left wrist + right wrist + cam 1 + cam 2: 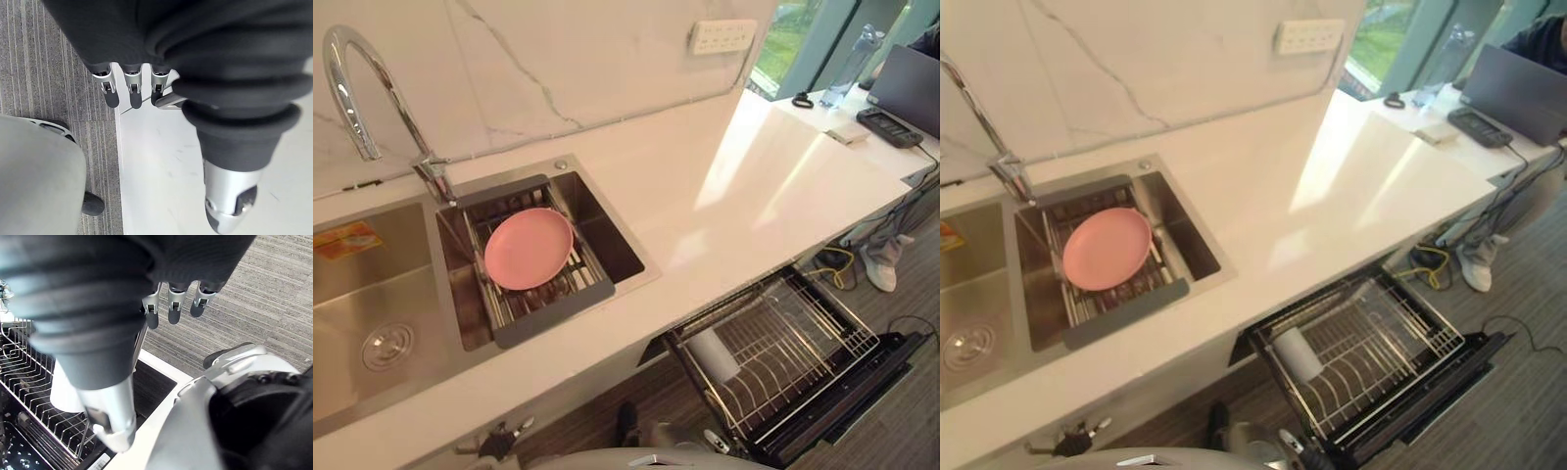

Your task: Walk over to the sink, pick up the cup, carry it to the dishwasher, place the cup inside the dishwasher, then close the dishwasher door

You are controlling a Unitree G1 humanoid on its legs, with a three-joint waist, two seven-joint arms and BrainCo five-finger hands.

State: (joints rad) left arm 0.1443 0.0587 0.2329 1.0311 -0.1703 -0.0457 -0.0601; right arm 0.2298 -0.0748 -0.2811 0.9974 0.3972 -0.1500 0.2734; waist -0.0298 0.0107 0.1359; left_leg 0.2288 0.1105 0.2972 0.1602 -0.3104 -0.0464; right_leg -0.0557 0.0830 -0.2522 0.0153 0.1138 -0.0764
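The white desk (744,186) runs across the room, with grey striped floor (901,431) at 5 o'clock. At 9 o'clock the sink (607,230) holds a pink plate (529,248). At 5 o'clock the dishwasher (847,403) stands open, and the white cup (715,352) lies in its wire basket (803,338). The left hand (133,90) and right hand (171,308) have loose fingers (152,318) holding nothing

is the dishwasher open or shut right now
Open. The dishwasher door is folded down and its wire rack is pulled out below the counter, with the white cup in the rack.
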